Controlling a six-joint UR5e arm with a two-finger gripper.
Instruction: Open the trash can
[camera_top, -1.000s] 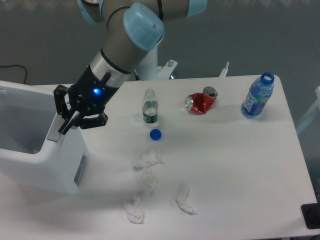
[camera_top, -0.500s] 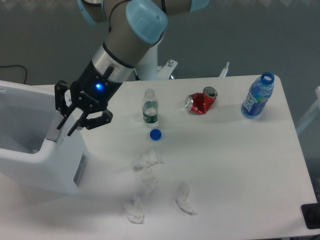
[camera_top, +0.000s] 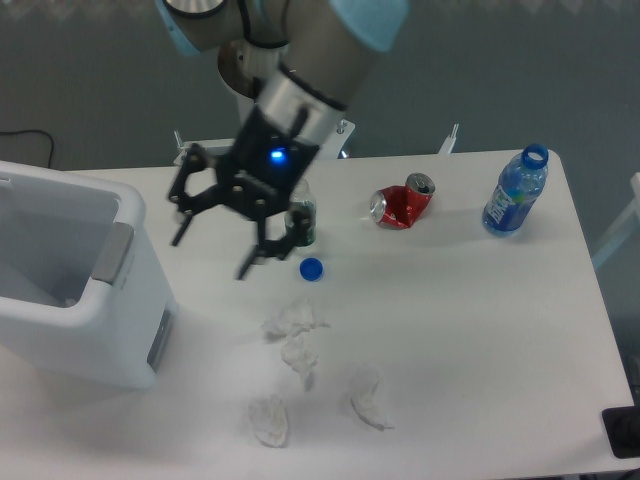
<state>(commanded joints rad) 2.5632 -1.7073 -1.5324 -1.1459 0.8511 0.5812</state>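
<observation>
— Where's the bin from where you sit?

— I have the trash can (camera_top: 75, 285) at the far left of the table (camera_top: 470, 330), hanging partly out of my view. Its top is open; I can see down into the white interior, and the grey tab (camera_top: 113, 254) sits on its right rim, with a grey panel (camera_top: 160, 340) low on the side facing me.

— And the tool?

— My gripper (camera_top: 212, 243) is in the air to the right of the can, clear of it, fingers spread wide and holding nothing. One finger (camera_top: 183, 221) points down-left, the other points the same way, away from the blue bottle cap (camera_top: 311, 268). A blue light glows on the wrist.

— What else is on the table?

— A small clear bottle (camera_top: 299, 219) stands just behind the gripper body, partly hidden. To its right lies a crushed red can (camera_top: 402, 203), and near the far right edge stands an uncapped blue water bottle (camera_top: 515, 192). Nearer me, crumpled white tissues (camera_top: 296, 335) are scattered across the middle.
</observation>
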